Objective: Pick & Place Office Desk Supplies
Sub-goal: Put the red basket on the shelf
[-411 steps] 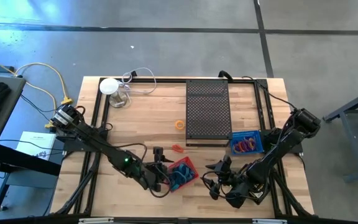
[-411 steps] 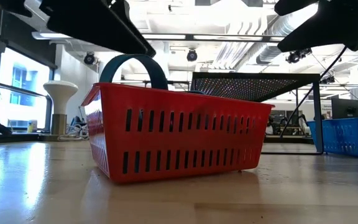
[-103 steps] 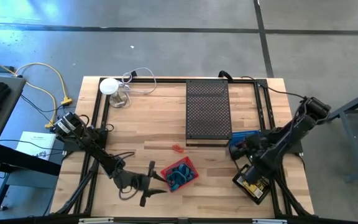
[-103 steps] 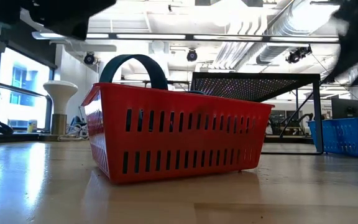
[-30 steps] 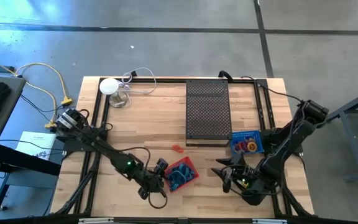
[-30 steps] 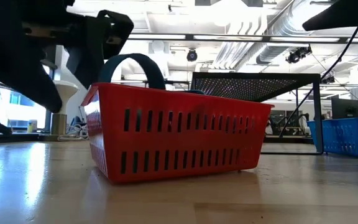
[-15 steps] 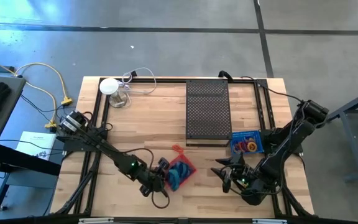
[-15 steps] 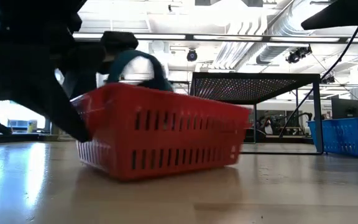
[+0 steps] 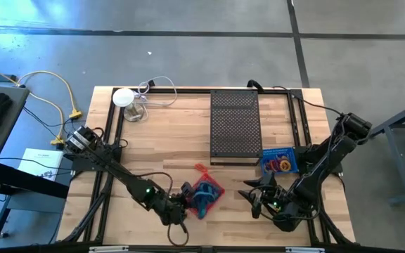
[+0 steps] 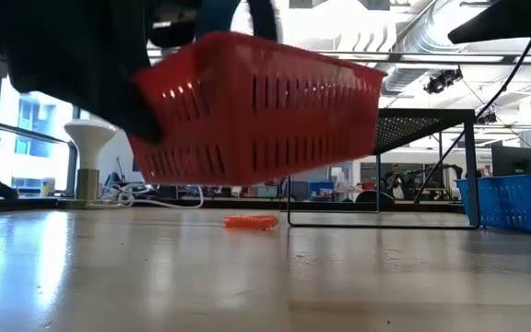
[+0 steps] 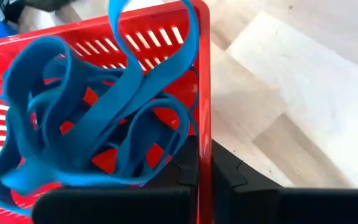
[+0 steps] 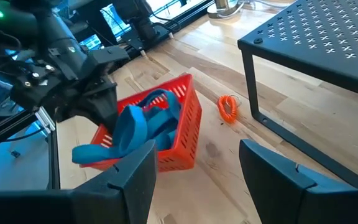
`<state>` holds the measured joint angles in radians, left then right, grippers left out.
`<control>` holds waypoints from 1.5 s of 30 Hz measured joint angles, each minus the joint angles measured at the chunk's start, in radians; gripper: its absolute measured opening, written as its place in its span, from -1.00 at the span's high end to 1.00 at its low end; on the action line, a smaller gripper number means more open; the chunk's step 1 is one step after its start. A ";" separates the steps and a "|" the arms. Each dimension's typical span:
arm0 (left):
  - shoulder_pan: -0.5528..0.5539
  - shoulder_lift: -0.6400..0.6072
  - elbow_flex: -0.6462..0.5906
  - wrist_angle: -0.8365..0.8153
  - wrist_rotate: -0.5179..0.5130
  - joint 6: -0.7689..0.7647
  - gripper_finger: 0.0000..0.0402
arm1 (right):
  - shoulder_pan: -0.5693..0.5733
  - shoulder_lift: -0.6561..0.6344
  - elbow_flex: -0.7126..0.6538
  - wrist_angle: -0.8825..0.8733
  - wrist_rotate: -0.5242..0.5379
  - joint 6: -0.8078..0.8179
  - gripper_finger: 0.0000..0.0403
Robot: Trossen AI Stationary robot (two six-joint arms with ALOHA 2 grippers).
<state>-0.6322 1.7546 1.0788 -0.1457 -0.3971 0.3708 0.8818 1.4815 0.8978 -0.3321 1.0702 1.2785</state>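
Red basket (image 9: 204,194) holds a tangle of blue bands (image 11: 86,134); it hangs tilted, clear of the desk (image 9: 167,137). My left gripper (image 9: 183,200) is clenched on its rim. Blue basket (image 9: 280,161) holds coloured loops, beside the black tray (image 9: 235,125). Orange coil (image 10: 250,221) lies on the desk. My right gripper (image 12: 197,171) hovers with fingers apart, near the desk's front edge.
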 joint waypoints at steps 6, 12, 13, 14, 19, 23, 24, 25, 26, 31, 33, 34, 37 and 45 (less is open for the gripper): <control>0.000 0.000 0.120 -0.169 0.007 -0.011 0.99 | 0.003 0.000 0.000 0.000 -0.006 0.000 -0.07; 0.026 0.000 0.284 -0.388 0.014 -0.018 0.99 | 0.020 0.000 0.000 0.091 -0.003 -0.045 -0.07; 0.040 -0.002 0.313 -0.426 0.014 0.006 0.99 | 0.024 -0.004 0.000 0.125 -0.003 -0.094 -0.07; 0.056 -0.004 0.342 -0.465 0.015 0.032 0.99 | 0.029 -0.009 0.000 0.169 -0.003 -0.155 -0.07; 0.167 -0.018 0.483 -0.599 0.058 0.080 0.99 | 0.063 -0.030 0.000 0.461 0.000 -0.515 -0.07; 0.280 -0.056 0.534 -0.622 0.102 0.114 1.00 | 0.099 -0.031 0.000 0.680 -0.003 -0.798 -0.07; 0.311 -0.064 0.538 -0.621 0.106 0.129 1.00 | 0.107 -0.031 0.001 0.713 -0.003 -0.849 -0.07; 0.340 -0.072 0.539 -0.618 0.119 0.145 1.00 | 0.114 -0.031 0.000 0.735 -0.003 -0.889 -0.07; 0.370 -0.076 0.539 -0.615 0.137 0.164 1.00 | 0.119 -0.031 0.000 0.750 -0.003 -0.918 -0.07; 0.529 -0.075 0.538 -0.547 0.240 0.249 1.00 | 0.128 -0.031 0.000 0.755 -0.003 -0.988 -0.07; 0.595 -0.071 0.538 -0.492 0.281 0.256 1.00 | 0.128 -0.031 0.000 0.743 -0.003 -0.992 -0.07; 0.627 -0.069 0.538 -0.470 0.293 0.247 1.00 | 0.127 -0.031 0.000 0.736 -0.003 -0.992 -0.07; 0.714 -0.064 0.539 -0.367 0.289 0.164 1.00 | 0.124 -0.031 0.000 0.720 -0.003 -0.995 -0.07; 0.855 -0.003 0.538 -0.303 0.298 0.076 1.00 | 0.124 -0.031 0.000 0.665 0.006 -1.042 -0.07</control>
<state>0.2232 1.7518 1.6173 -0.4486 -0.0992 0.4466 1.0054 1.4509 0.8982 0.3334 1.0763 0.2365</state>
